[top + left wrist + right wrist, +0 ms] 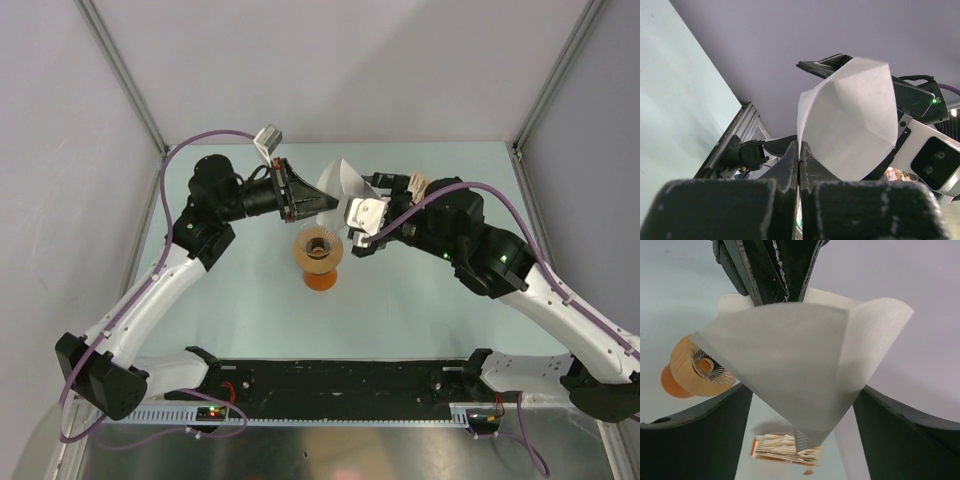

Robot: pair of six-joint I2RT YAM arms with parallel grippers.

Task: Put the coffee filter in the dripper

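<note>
The dripper sat mid-table on an orange vessel, not yet lined. Just beyond and above it, the left gripper pinched the opened filter by its edge, and the right gripper stood spread around it. Next, I'd judge, the point must go down into the dripper.

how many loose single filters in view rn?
1. The coffee filter hangs in the air, pinched at its edge by the left gripper's shut fingers. More sit packed in the stack, uncounted.

both arms angle inward, tips facing. left black two-finger tool clamped shut; right black two-finger tool spread wide.
</note>
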